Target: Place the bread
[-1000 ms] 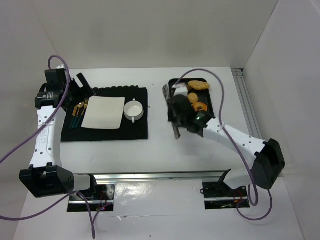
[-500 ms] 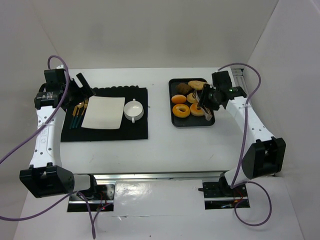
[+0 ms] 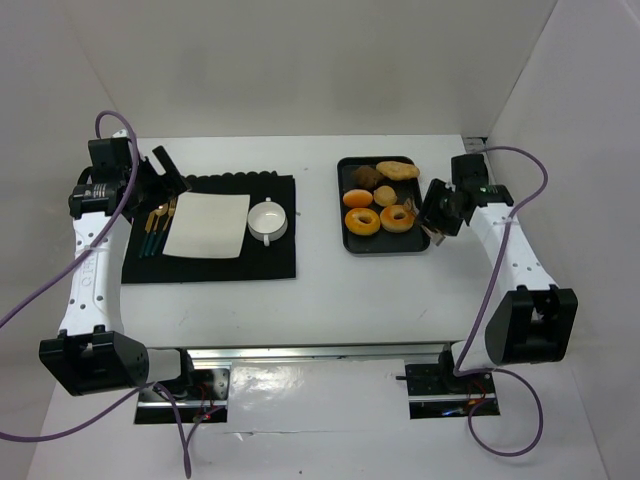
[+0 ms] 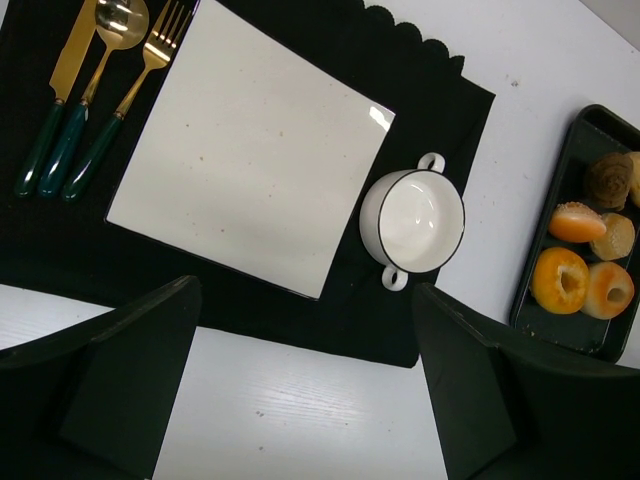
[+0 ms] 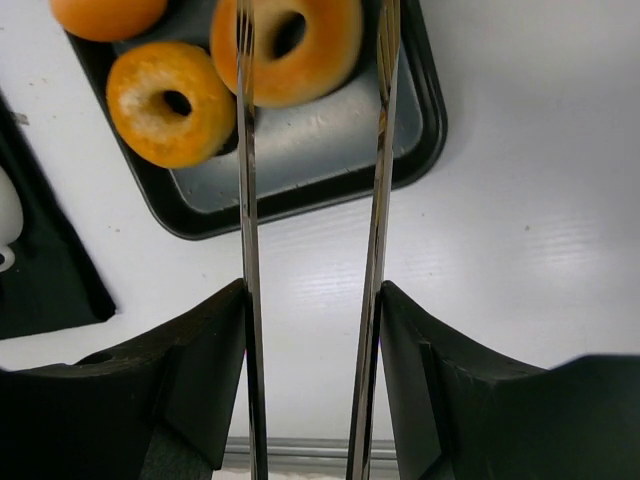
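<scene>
The bread, a small golden-brown ring doughnut (image 3: 397, 217), lies at the front right of the black tray (image 3: 352, 246). In the right wrist view the doughnut (image 5: 320, 55) lies between the tips of metal tongs (image 5: 378, 200), one blade over each side of it. My right gripper (image 3: 440, 212) is at the tray's right edge, shut on the tongs (image 3: 431, 226); its fingers (image 5: 312, 300) press the blades from outside. My left gripper (image 3: 165, 172) hovers open and empty above the black placemat (image 4: 305, 300). The doughnut also shows in the left wrist view (image 4: 610, 288).
The tray also holds a yellower ring (image 3: 362, 221) of about the same size, a round orange bun (image 3: 357, 198) and several other breads. On the black placemat (image 3: 280, 262) lie a white square plate (image 3: 207, 225), a white two-handled bowl (image 3: 267, 220) and gold cutlery (image 3: 156, 225).
My right arm has swung with the tongs from the tray's left side, across the tray, to its right edge. The left arm has not moved.
</scene>
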`<action>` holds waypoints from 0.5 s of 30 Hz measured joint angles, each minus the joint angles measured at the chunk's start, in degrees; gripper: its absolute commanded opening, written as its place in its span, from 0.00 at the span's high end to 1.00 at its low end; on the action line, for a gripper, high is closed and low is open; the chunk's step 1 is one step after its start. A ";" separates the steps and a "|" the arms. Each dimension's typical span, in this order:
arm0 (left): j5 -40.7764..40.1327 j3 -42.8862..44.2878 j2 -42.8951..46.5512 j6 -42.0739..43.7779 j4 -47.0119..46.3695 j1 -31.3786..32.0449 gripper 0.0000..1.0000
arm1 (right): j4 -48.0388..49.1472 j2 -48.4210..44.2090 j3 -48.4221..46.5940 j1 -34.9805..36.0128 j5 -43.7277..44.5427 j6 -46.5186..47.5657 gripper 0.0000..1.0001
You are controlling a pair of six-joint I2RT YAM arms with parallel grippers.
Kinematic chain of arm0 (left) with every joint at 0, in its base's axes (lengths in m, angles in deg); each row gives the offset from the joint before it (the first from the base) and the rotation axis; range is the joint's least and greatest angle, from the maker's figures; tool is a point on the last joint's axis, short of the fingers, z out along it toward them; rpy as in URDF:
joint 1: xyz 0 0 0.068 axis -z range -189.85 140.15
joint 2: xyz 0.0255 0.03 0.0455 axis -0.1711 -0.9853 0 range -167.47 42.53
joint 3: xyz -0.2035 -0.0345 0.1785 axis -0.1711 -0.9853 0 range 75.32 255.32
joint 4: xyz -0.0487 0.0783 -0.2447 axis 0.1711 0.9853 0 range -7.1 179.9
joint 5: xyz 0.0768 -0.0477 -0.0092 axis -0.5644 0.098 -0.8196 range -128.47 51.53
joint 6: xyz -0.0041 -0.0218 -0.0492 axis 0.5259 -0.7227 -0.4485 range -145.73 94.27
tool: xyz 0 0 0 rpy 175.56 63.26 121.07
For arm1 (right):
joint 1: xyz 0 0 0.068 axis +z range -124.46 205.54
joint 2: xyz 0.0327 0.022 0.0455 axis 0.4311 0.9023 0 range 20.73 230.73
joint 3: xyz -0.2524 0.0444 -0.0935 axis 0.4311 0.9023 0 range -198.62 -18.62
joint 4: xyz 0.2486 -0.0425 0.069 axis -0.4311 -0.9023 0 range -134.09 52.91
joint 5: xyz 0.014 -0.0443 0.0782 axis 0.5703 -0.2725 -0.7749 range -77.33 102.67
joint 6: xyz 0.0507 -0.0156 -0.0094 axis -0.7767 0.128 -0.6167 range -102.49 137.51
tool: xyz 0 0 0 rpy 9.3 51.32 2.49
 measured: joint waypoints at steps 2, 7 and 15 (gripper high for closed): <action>0.04 0.00 0.00 0.00 0.00 0.00 0.00 | -0.11 -0.83 2.03 -1.11 -0.76 -0.26 0.40; 0.11 0.00 -0.02 0.00 0.02 0.00 0.00 | 0.57 -1.22 5.42 -2.69 -3.65 -1.09 0.40; 0.11 0.00 -0.02 -0.02 0.02 0.00 0.00 | 2.86 -1.16 6.99 -2.86 -6.75 -2.01 0.40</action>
